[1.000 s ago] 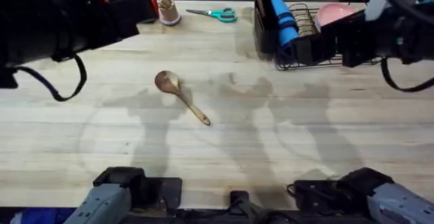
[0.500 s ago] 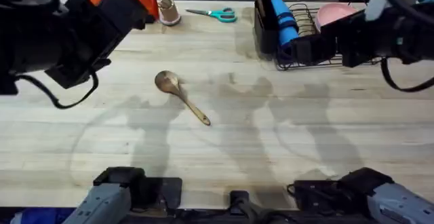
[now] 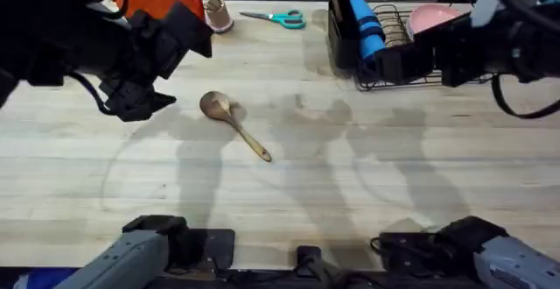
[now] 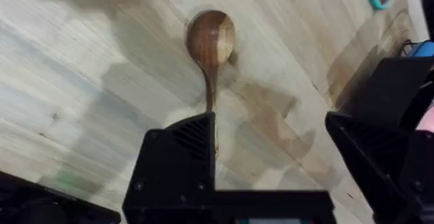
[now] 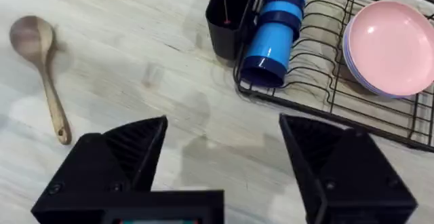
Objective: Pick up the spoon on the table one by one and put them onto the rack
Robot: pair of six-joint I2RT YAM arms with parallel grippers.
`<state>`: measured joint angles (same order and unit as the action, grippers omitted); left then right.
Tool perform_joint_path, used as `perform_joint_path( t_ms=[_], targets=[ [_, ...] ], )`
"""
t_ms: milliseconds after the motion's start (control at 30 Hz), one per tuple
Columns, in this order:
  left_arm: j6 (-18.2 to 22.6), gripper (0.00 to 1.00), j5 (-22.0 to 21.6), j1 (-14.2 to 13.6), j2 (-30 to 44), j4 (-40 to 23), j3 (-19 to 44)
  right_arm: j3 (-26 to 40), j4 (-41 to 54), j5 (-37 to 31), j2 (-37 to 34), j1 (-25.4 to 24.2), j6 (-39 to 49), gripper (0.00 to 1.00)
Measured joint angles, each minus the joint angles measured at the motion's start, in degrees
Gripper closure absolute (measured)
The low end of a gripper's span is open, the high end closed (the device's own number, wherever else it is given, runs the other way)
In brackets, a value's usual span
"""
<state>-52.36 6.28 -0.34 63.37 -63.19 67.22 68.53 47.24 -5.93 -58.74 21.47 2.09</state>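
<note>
Wooden and alone, the spoon lies mid-table in the overhead view, bowl toward the left gripper hovering just beside it, while the rack sits at the far right edge near the right gripper, so the pick is not yet made. From the left wrist, the fingers are spread with nothing between them, and bare table lies all around the spoon. From the right wrist, the right gripper's jaws stand wide and empty, with the blue cup and pink plates already filling part of the rack.
</note>
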Motion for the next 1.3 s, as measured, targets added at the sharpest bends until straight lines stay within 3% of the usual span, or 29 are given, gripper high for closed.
perform_joint_path(
  t_ms=[200,467,633,1300],
  targets=[
    [0.02,0.007,-0.79,-1.09,1.12,-0.47,0.00,0.00,-0.01,0.00,0.02,0.00,0.00,0.004],
    [-1.34,0.007,-5.03,-8.70,1.19,1.20,-2.54,0.00,0.00,0.00,0.02,0.00,0.01,0.005],
    [-3.79,0.007,-6.60,-11.18,1.19,4.19,-6.43,0.00,-0.02,0.00,0.00,0.00,0.00,0.004],
    [-6.84,0.007,-7.82,-11.52,1.19,19.75,-22.26,0.00,-0.02,0.00,0.02,0.00,0.02,0.004]
  ],
)
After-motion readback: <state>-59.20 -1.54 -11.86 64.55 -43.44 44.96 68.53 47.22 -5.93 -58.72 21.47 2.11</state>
